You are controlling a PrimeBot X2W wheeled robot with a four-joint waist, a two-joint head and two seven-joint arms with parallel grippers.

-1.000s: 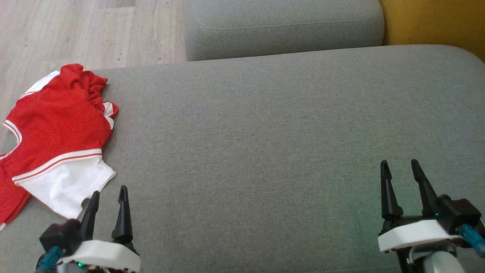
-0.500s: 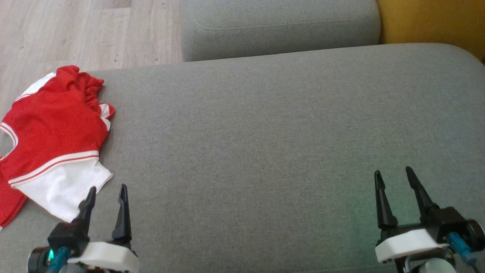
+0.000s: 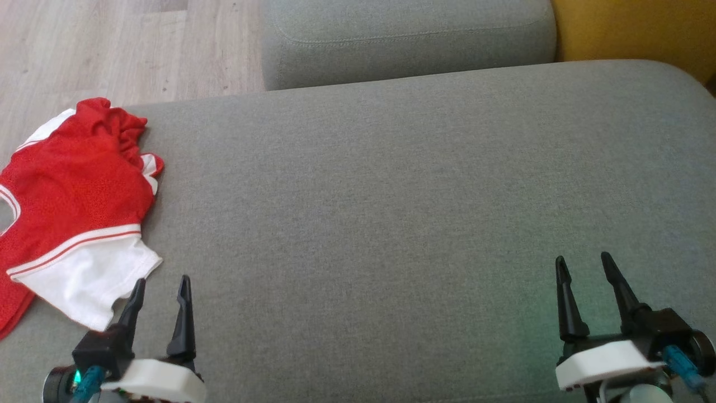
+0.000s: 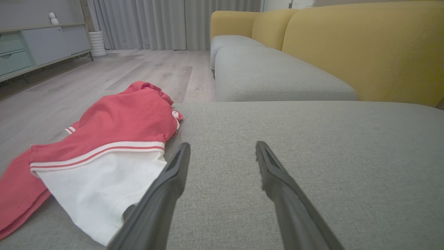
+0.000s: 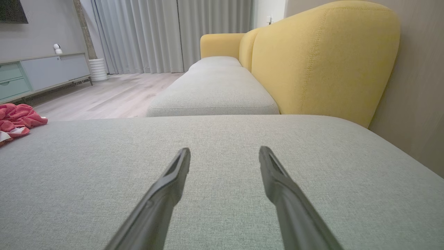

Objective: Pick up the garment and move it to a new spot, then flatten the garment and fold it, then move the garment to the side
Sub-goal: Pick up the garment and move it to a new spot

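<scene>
A broad grey fabric sofa cushion [image 3: 391, 224] spreads before you, with pale wood floor [image 3: 84, 45] at 11 o'clock and a yellow upholstered backrest [image 3: 632, 28] at 1 o'clock. The crumpled red mesh garment with white panels and striped trim [image 3: 72, 190] lies at 9 o'clock on the cushion. It is bunched at its far end and seems to trail over the cushion's edge.

Your left gripper [image 3: 162, 280] sits at 7 o'clock, its 2 fingers spread apart and empty. The outer finger is just beside the white lower panel [image 3: 89, 285]; I cannot tell whether it touches. Your right gripper [image 3: 582, 257] waits at 5 o'clock, fingers equally apart, holding nothing, well away from the cloth.

The pick-up looks not yet begun. For a sound grab, steer the left gripper toward 10 o'clock and take the striped seam where red meets white, not the loose corner. Thin mesh pinched in 1 layer will probably slip out. Press lightly into the cushion before closing. Lift high enough to free the trailing part, then carry it toward the open centre.
</scene>
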